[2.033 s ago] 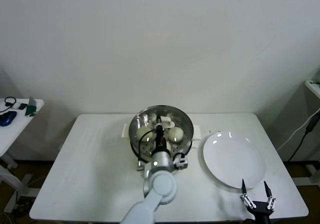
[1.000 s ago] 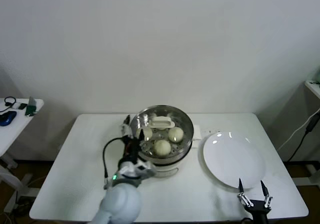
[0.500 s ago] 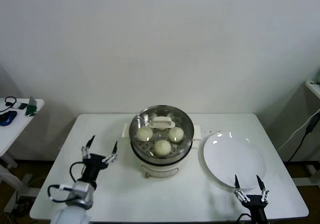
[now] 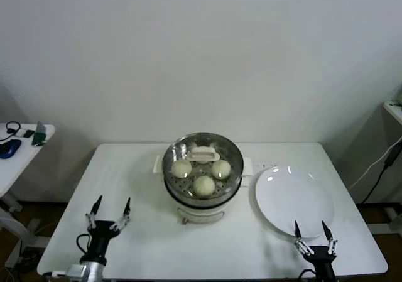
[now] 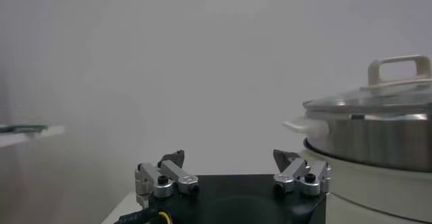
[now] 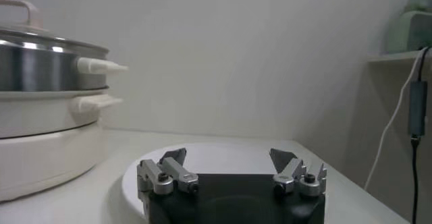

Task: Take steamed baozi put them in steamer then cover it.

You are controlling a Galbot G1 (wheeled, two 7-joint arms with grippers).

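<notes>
- The left gripper point(image 4: 108, 210) is up in the air at the near left edge of the table point(image 4: 138, 244). Its two fingers are spread wide and hold nothing.
- The right gripper point(image 4: 312, 232) sits at the near right edge, just in front of the white plate point(image 4: 295, 200). Its fingers are spread wide too, and it holds nothing.
- Both grippers are well apart from the pot in the middle.
- The job looks done, I think. The good thing to do now is to keep both arms away, so nothing bumps the pot or knocks the lid.
- The steamer point(image 4: 202, 188) stands in the middle of the table, just left of the plate. It is a shiny steel bowl on a cream-white pot base.
- The cover point(image 4: 202, 153) lies on top of the steamer. It is clear glass with a metal rim and a cream-white handle, and it looks flat and even in the left wrist view point(image 5: 378, 100).
- Through the glass you can see three steamed baozi point(image 4: 203, 184). They are round, smooth and pale. A fourth may be hidden under the handle, but I cannot tell.
- The plate has nothing on it.
</notes>
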